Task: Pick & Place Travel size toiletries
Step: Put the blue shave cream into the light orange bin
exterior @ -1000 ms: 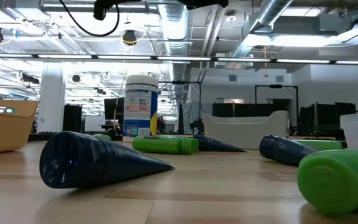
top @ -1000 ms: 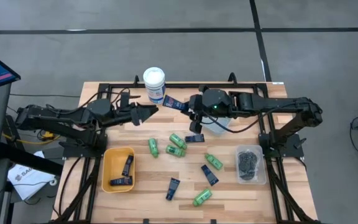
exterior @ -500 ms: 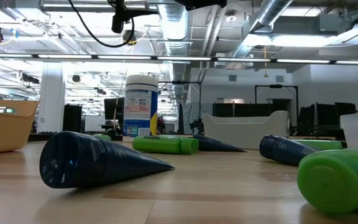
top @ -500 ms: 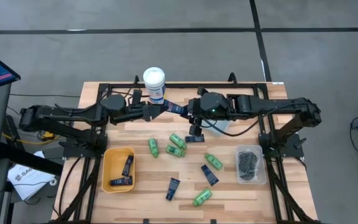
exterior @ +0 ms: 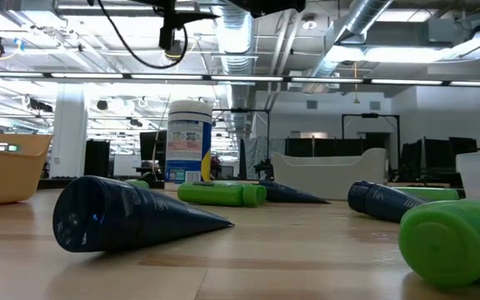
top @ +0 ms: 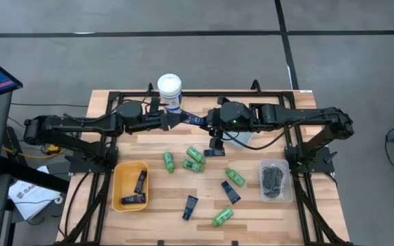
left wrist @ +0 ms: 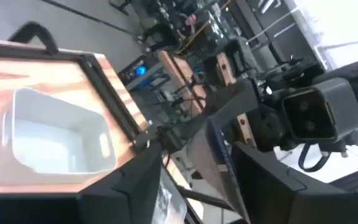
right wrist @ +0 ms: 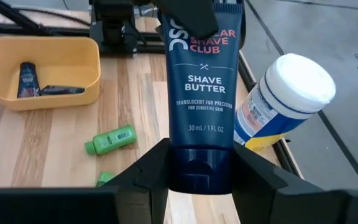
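My right gripper (top: pixel 209 123) (right wrist: pixel 201 177) is above the table's far middle, shut on a dark navy "Shave Butter" tube (top: pixel 192 117) (right wrist: pixel 201 81). My left gripper (top: pixel 176 119) (left wrist: pixel 197 186) is open at the tube's flat crimped end, one finger on either side of the tube (left wrist: pixel 211 158); I see no touch. Several green bottles (top: pixel 194 154) and navy tubes (top: pixel 230 192) lie flat on the wood. Two more tubes lie in the yellow bin (top: pixel 130 186). Dark tins fill a clear container (top: pixel 276 180). My right gripper pinches the tube's cap end (right wrist: pixel 201 168) between its two fingers. The fingers come slanting down from the table's right and lie along the tube. The tube is lifted clear and points toward the table's left, its crimped end (right wrist: pixel 229 7) between the left gripper's fingers.
A tall white canister with a blue label (top: pixel 169 92) stands at the far edge beside the tube. A white tub (top: pixel 239 139) sits under the right arm. In the low view a navy tube (exterior: pixel 132 215) and a green bottle (exterior: pixel 452 237) lie close by.
My left gripper has moved toward the table's right and slightly toward its far edge, up to the crimped end of the tube. The right gripper and the tube have kept about where they were.
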`<state>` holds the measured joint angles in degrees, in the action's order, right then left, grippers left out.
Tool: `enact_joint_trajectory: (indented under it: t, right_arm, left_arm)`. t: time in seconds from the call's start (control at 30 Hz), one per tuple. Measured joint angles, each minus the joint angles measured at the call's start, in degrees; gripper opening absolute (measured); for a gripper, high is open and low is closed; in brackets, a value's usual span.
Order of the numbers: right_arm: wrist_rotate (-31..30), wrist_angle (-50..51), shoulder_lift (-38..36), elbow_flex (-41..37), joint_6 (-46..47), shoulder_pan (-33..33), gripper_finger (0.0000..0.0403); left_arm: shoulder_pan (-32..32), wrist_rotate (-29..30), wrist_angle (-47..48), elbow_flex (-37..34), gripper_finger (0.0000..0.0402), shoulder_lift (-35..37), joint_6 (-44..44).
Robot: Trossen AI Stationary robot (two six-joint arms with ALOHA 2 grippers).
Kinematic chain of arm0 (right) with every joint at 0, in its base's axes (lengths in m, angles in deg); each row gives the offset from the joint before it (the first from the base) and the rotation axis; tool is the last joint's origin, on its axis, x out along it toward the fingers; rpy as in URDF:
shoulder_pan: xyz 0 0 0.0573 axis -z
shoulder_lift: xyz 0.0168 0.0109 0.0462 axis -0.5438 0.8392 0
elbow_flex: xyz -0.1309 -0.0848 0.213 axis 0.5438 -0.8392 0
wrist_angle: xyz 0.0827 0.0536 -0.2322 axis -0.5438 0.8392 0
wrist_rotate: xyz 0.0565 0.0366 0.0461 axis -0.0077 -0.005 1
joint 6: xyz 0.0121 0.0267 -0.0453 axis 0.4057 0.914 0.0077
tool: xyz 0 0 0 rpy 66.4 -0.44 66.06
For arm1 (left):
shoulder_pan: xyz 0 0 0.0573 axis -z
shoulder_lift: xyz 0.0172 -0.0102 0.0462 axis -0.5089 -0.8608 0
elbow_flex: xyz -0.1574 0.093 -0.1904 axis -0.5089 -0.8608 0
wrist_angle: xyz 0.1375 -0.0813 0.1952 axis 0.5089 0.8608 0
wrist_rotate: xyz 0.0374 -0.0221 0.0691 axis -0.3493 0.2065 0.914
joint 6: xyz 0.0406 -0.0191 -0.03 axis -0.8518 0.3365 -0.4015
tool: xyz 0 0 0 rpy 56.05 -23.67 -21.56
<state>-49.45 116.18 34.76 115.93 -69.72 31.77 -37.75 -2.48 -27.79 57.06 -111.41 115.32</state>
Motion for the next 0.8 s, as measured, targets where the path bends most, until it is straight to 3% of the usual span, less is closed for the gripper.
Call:
enact_joint_trajectory:
  t: [0.33,0.67,0.8]
  right_arm:
    - [0.0,3.0,0.0,0.0,1.5,0.0,0.0129]
    - [-0.2,3.9,0.0,0.0,1.5,0.0,0.0130]
    - [-0.2,3.9,0.0,0.0,1.5,0.0,0.0136]
  left_arm:
    - [0.0,-2.6,-2.0,0.1,0.0126,-2.9,0.0]
    - [0.0,-4.7,-2.3,0.0,0.0015,-3.6,0.2]
    - [0.0,-4.8,-2.6,0.0,0.0011,-3.6,0.2]
